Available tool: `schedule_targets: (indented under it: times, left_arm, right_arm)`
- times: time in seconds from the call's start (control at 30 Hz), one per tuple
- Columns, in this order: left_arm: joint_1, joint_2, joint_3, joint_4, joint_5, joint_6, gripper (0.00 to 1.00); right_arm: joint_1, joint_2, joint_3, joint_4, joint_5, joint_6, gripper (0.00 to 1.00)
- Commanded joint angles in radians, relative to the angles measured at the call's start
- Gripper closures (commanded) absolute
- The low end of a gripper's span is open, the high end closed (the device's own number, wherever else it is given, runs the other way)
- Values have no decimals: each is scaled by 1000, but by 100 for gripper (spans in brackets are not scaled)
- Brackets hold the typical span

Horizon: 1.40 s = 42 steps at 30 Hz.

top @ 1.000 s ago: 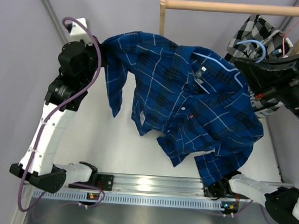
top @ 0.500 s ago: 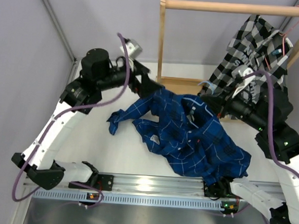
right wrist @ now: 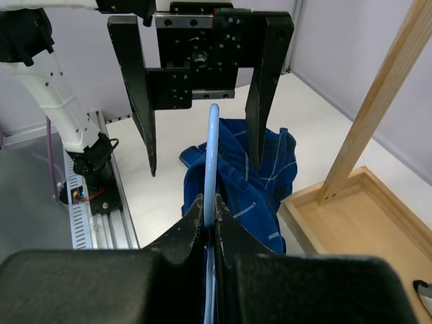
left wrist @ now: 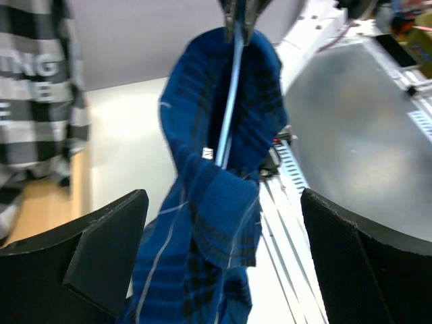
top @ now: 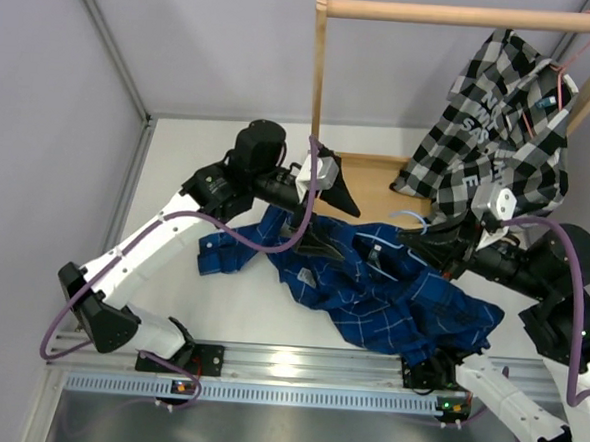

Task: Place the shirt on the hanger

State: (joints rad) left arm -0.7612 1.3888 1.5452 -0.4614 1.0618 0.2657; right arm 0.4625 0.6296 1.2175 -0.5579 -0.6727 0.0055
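Lengthwise, the hanger [right wrist: 213, 135] points from clamping right jaws toward wide-open left jaws.

We find the overhead view evenly and softly lit: the royal-blue checked shirt [top: 391, 297] casts only a faint shadow on the white table [top: 230, 307], and glare sits on the silver aluminium rail [top: 286, 366] at bottom centre. Our left wrist view is smeared, with the black-and-white checked shirt [left wrist: 34, 101] at upper left blurred. The right wrist view is crisper; the thin light-blue wire hanger [right wrist: 213, 135] is sharp mid-frame, while the right gripper's dark fingers [right wrist: 233, 236] low down are out of focus.
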Motion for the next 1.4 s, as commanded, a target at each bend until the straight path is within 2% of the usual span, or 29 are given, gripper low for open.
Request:
schedule_targets:
  times: [0.0,0.13,0.17,0.23,0.3,0.37,0.4,0.43,0.63,0.7,0.73,0.77,0.8,0.87,1.0,1.17,1.27,1.37]
  left_arm:
    - [0,35,18,13,191,23,2]
    - [2,76,30,13,158,-5,24]
    - [0,81,30,15,152,-8,33]
    - [0,87,23,9,135,-5,40]
    - [0,90,18,-14,125,13,54]
    - [0,95,18,-29,119,35,70]
    - [0,95,19,-37,115,44,95]
    - [0,92,18,-39,113,49,100]
    - [2,78,56,-107,152,134,100]
    - [3,85,79,-141,153,171,100]
    - [5,91,104,-157,153,182,100]
    - [10,101,118,-193,152,194,100]
    - [13,108,134,-219,150,222,100]
    - [20,124,180,-296,139,266,100]
    - [22,113,197,-345,139,305,100]
    - [22,99,199,-344,217,322,100]
    - [19,98,214,-344,242,320,100]
    - [19,89,217,-344,267,319,100]
  right_arm:
    - [2,24,28,81,-44,-21,100]
    - [2,48,45,101,-73,-13,100]
    - [2,53,47,105,-73,-13,100]
    - [2,53,53,116,-61,-13,100]
    - [2,51,56,130,-62,-13,100]
    - [2,53,60,142,-68,17,100]
    - [2,53,62,142,-67,16,100]
    - [2,58,63,142,-62,16,100]
    - [2,33,11,168,-53,42,97]
    - [2,10,-13,174,-50,48,79]
    - [2,-1,-18,171,-35,48,65]
    - [2,-11,-16,158,-12,42,34]
    - [2,-25,-10,98,48,28,26]
    - [2,-67,31,-65,187,-34,25]
    - [2,-151,83,-314,392,-38,22]
    - [4,-142,121,-465,314,-108,25]
    - [4,-117,140,-482,318,-108,28]
    - [4,-84,120,-482,256,-111,30]
